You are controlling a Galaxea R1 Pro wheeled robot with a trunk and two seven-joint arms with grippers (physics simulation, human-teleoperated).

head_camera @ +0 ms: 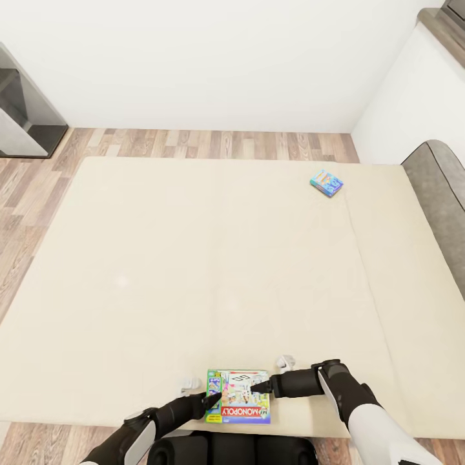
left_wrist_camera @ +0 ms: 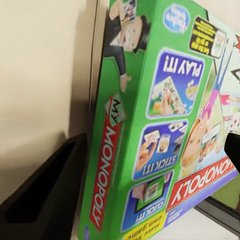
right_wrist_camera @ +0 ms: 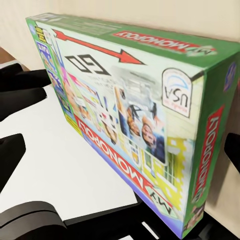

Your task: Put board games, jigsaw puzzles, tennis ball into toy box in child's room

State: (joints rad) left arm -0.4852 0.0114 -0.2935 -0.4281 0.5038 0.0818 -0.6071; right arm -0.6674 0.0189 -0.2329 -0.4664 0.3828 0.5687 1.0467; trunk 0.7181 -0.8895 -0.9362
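Reaching in from the left of the head view, the left arm ends in a dark claw [head_camera: 212, 399] whose tips touch the green left edge of the Monopoly box [head_camera: 238, 396]. That game box lies flat at the near edge of the cream bed [head_camera: 194, 271], just ahead of the robot's trunk. In the left wrist view the box [left_wrist_camera: 165, 125] stands close to the lens, its green side with "My Monopoly" printed in red next to one black finger [left_wrist_camera: 42, 195]; the other finger seems to be the dark shape at the far side of the box, though it is blurred and cut by the frame. So the left claw looks spread with the box between its fingers, and whether it truly squeezes I cannot tell.

On the right, the right claw [head_camera: 260, 386] meets the box's opposite, right-hand edge. The right wrist view shows the box's printed top at a slant, the green side panel near a black fingertip [right_wrist_camera: 232, 150] at the frame edge; the grip itself is hidden, so I cannot tell its state.

Further right and far up the bed, a small teal-blue game box [head_camera: 326, 183] lies flat, well apart from both arms. Wood-plank floor [head_camera: 213, 143] runs beyond the bed.
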